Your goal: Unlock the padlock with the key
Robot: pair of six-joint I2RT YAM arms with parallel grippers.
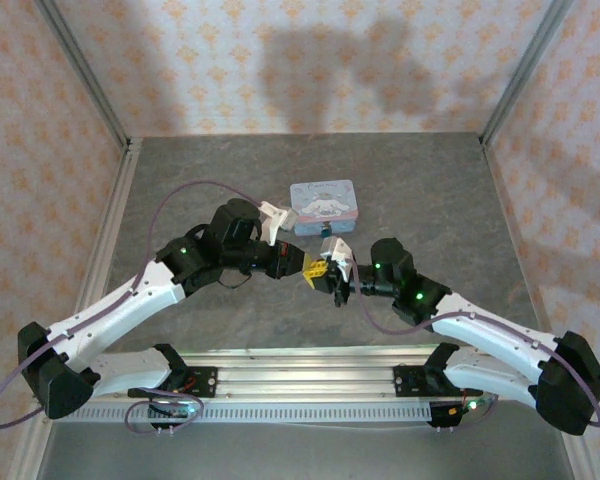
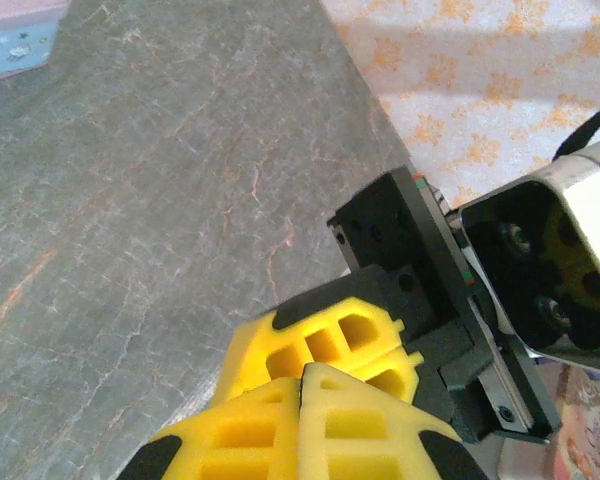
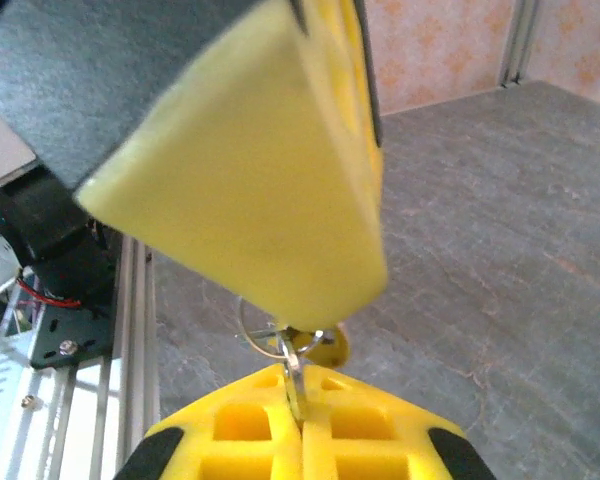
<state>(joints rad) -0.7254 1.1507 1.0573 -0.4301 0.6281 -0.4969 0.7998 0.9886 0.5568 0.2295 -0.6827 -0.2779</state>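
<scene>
Above the middle of the table [image 1: 190, 190], the two hands are meeting tip to tip, just on the near side of the pale-blue tin [image 1: 323, 207]. The right hand [image 3: 302, 378] is pinching the key [image 3: 293, 362], a thin pale sliver sticking up from the seam of its yellow fingers, with a wire ring [image 3: 260, 335] looping off it. The left hand [image 2: 302, 375] is pressing its fingers together right over the key's tip. The padlock is not sitting between them.

Tin [image 1: 322, 207] on table [image 1: 430, 180], behind fingers [image 1: 315, 268]
</scene>
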